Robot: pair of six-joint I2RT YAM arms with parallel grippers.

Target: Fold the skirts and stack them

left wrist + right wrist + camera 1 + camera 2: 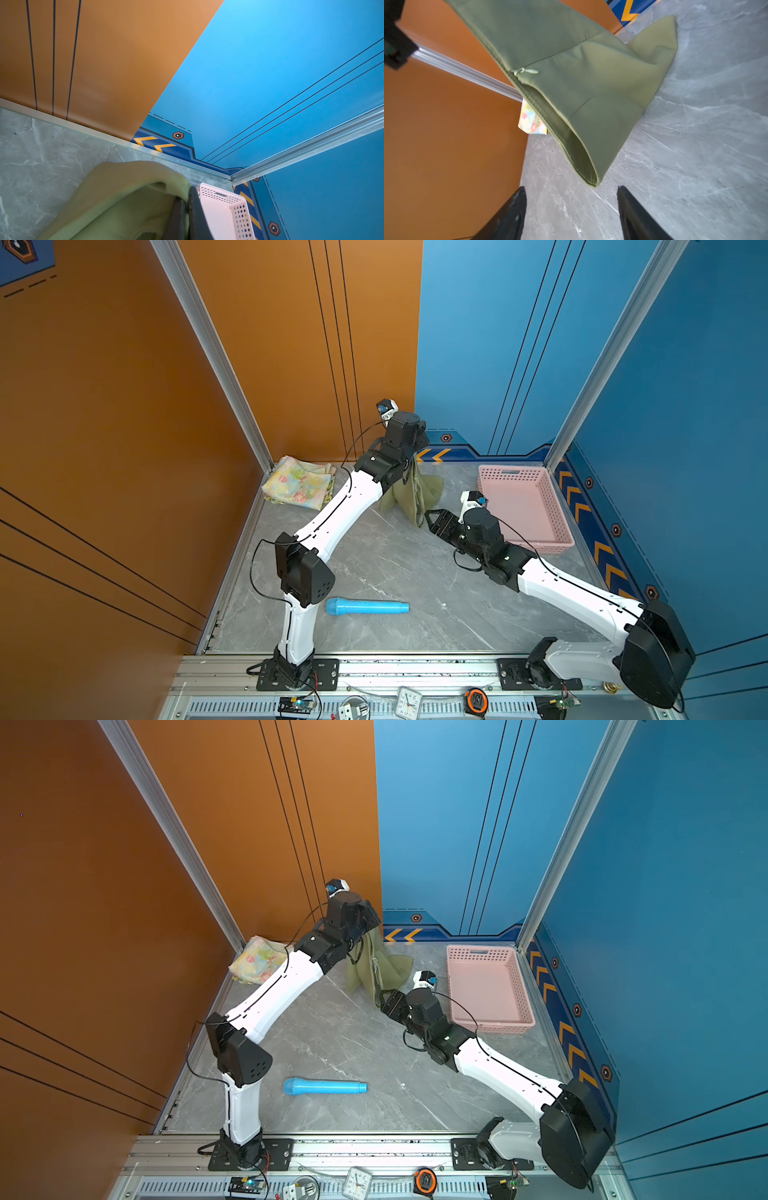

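Table (395, 564): grey marble. Olive skirt (399, 499) hangs below the left hand (186, 200), which pinches its upper edge; the lower cloth reaches the table. Folded floral skirt (297, 485) lies well left of that hand. Right hand (571, 188) is wide and empty, just short of the skirt's corner.

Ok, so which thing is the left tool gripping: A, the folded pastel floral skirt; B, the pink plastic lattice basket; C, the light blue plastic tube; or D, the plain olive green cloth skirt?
D: the left tool is shut on the plain olive green cloth skirt, which hangs down from it.
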